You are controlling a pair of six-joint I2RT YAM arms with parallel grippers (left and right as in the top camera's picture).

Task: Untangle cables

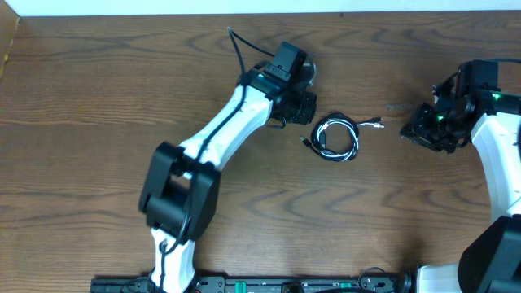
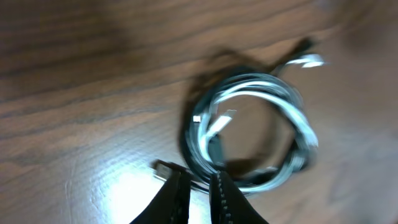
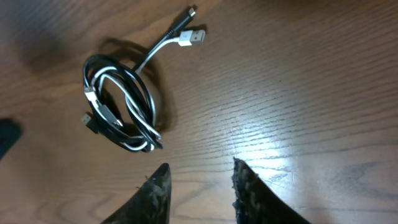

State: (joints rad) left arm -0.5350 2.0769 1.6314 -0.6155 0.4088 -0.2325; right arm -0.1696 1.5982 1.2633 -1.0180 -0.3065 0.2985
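Looking down, you are seeing a dark, wood-grained tabletop (image 1: 98, 89) running up to a pale strip (image 1: 244, 6) along its far edge. The cables (image 1: 336, 137), black and white, are lying coiled together near its middle. Your left arm (image 1: 232, 118) is stretching diagonally toward the coil, the left jaws standing parted by a narrow slit well above the tabletop. Your right arm (image 1: 501, 155) is bending in from the right, well apart from the coil, the right jaws gaping over bare wood.
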